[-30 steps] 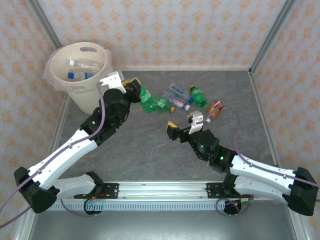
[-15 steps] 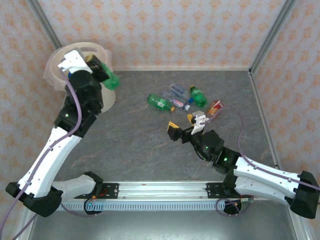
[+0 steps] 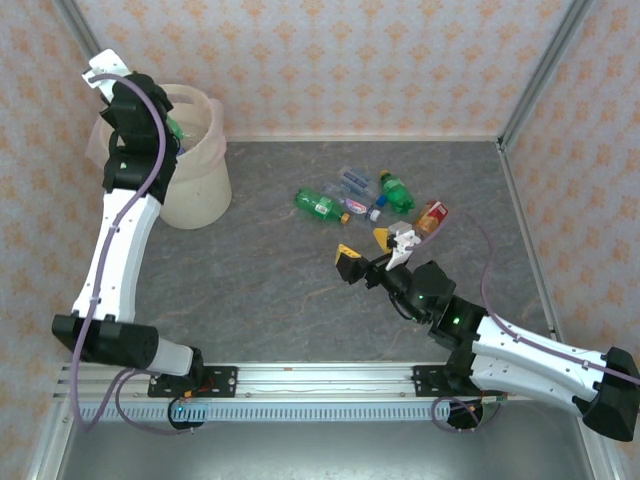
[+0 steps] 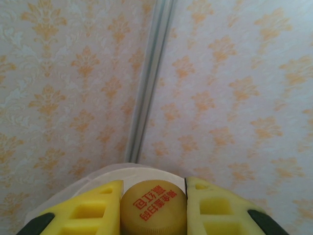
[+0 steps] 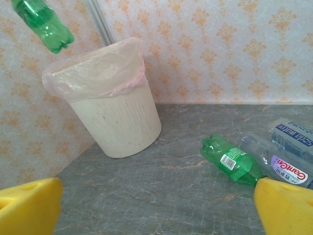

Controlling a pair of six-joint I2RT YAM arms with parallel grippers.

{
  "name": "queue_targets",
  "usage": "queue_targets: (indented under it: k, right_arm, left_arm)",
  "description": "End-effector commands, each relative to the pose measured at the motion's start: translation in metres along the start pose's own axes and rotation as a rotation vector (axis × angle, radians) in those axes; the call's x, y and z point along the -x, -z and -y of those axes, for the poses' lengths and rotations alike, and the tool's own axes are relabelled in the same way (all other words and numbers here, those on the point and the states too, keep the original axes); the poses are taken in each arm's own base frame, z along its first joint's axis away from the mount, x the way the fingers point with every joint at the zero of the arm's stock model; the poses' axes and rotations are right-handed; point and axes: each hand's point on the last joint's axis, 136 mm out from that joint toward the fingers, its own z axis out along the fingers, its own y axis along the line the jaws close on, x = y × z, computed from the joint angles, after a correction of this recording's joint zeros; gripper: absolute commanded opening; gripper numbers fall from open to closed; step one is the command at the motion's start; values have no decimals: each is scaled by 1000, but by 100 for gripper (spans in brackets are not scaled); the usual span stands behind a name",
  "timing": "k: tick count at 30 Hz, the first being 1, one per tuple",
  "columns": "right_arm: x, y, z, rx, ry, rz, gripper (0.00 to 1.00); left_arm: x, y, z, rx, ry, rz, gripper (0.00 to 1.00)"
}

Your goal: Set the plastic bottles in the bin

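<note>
My left gripper [image 4: 153, 208] is shut on the yellow cap of a green plastic bottle [image 5: 44, 27]. That bottle hangs neck-up over the open top of the cream bin [image 5: 115, 115], whose liner is folded over the rim. From above, the left gripper [image 3: 158, 118] is at the bin's [image 3: 200, 170] left rim, with the green bottle [image 3: 174, 131] just inside. Another green bottle [image 3: 318, 205] lies mid-table, with clear bottles [image 3: 356, 186] and one more green bottle [image 3: 397, 190] beside it. My right gripper [image 3: 366, 252] stands open and empty, well above the table in front of them.
An orange-labelled bottle [image 3: 432, 214] lies at the right of the cluster. The green bottle [image 5: 232, 161] and clear labelled bottles [image 5: 288, 147] lie ahead-right of the right fingers. Patterned walls and metal corner posts [image 3: 535, 70] enclose the grey table.
The left arm has lifted the green bottle from the table cluster, swung it left and up, and now holds it over the bin. The right arm has shifted only slightly.
</note>
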Motion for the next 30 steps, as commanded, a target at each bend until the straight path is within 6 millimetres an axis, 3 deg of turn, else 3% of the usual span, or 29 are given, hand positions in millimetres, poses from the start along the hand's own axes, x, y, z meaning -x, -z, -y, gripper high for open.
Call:
queue_targets:
  k: [1, 9, 12, 13, 14, 15, 18, 21, 30]
  right_arm:
    - [8, 3, -5, 20, -23, 15, 100]
    - [7, 1, -3, 7, -14, 12, 100]
    - [7, 0, -2, 0, -11, 13, 100]
    - [6, 0, -1, -4, -10, 13, 100]
    - [5, 0, -1, -6, -12, 11, 100]
    - [5, 0, -1, -7, -12, 12, 100]
    - [5, -1, -1, -4, -14, 10, 100]
    - [5, -1, -2, -3, -15, 11, 100]
    - [6, -3, 6, -54, -37, 9, 100]
  left_arm:
    - [7, -19, -3, -1, 25, -9, 24]
    - [-34, -56, 9, -12, 3, -95, 28]
    - [-44, -61, 15, -27, 3, -126, 36]
    - [-47, -62, 17, -36, 5, -134, 41]
    - [-48, -63, 19, -46, 8, -141, 59]
    - [-49, -63, 21, -53, 11, -147, 70]
    - [-51, -61, 25, -80, 21, -164, 78]
    - [-46, -57, 27, -97, 43, -166, 98]
    - [-37, -33, 37, -196, 144, -192, 99]
